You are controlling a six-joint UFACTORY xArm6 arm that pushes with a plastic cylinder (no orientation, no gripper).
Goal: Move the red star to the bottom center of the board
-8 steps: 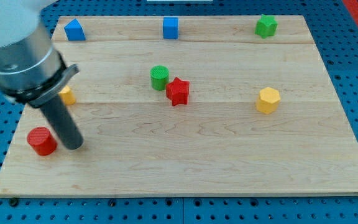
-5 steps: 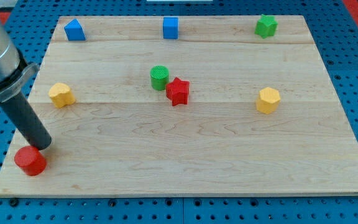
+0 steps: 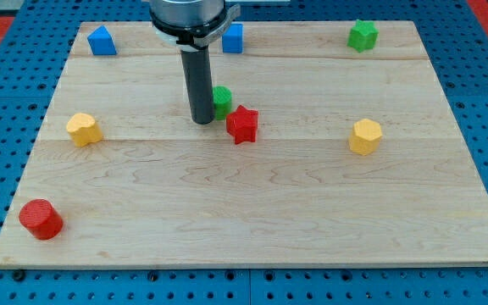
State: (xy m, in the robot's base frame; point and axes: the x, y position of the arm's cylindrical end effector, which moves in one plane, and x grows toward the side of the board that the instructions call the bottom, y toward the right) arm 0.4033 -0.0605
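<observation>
Tip point(image 3: 202, 121) of my dark rod, holding nothing, sits just left of small red star block point(image 3: 242, 124); star mid-board on wooden board point(image 3: 312, 220); push to bottom centre not yet done.

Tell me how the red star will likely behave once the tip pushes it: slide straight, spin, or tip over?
The red star looks low and flat-based, so it probably slides rather than tips. Its points give uneven faces, so an off-centre push likely spins it. My tip sits just to its left in the view, beside the green cylinder, which nearly touches the star and could get dragged along.
</observation>
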